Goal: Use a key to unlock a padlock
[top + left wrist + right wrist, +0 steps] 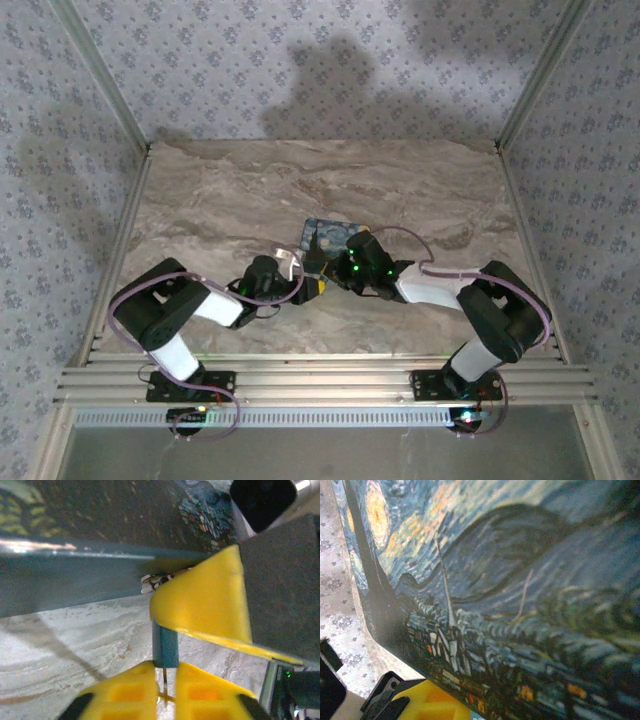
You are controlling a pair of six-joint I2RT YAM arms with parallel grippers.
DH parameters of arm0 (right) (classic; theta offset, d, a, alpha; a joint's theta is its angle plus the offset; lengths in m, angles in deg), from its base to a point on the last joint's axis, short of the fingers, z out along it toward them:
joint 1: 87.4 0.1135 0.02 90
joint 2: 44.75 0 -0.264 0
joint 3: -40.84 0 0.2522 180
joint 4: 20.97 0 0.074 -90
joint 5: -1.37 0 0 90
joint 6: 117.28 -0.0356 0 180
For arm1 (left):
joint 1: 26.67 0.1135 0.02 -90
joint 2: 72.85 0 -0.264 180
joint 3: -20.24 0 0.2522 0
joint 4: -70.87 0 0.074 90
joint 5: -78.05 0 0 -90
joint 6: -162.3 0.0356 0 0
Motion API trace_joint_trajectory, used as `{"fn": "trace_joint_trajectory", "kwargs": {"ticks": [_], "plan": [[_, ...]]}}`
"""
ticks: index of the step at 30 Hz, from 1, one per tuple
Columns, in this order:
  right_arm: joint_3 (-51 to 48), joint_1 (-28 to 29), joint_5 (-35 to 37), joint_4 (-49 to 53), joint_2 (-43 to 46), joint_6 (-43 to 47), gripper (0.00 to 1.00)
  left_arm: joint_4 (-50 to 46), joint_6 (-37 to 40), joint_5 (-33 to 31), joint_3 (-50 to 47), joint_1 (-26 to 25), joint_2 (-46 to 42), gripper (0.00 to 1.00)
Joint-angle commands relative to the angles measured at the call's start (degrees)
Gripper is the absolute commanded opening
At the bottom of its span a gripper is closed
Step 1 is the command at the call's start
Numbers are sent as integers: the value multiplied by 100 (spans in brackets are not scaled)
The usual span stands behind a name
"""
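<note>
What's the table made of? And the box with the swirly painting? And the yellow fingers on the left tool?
Table: looks like marble, grey-brown veins, though it may be printed laminate. Box: a printed picture on a shiny skin; its blue side catches a bright streak, maybe tin. Left tool: its yellow fingers look like plastic, evenly coloured, with recessed pockets.

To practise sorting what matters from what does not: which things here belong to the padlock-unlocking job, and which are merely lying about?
Belong to the job:
teal padlock
key
left arm's jaws, closing on the key
right arm's jaws, gripping the padlock

Lying about:
box with a Starry Night print
</note>
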Motion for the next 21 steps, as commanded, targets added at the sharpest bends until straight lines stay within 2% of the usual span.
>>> {"fn": "trace_joint_trajectory", "kwargs": {"ticks": [1,4,7,9,15,21], "plan": [[-2,26,-122,34,160,-223,1,325,-22,7,47,-51,37,1],[-74,13,-48,44,228,-240,0,74,80,-30,48,-50,-80,2],[-110,4,-3,54,265,-255,0,-113,150,-124,7,-55,-221,26],[-119,4,8,56,271,-250,0,-181,169,-234,-66,-52,-324,36],[-117,13,16,51,294,-267,0,-275,135,-142,-31,-18,-324,33],[-119,14,30,53,314,-279,0,79,-32,18,9,-22,-15,30]]}}
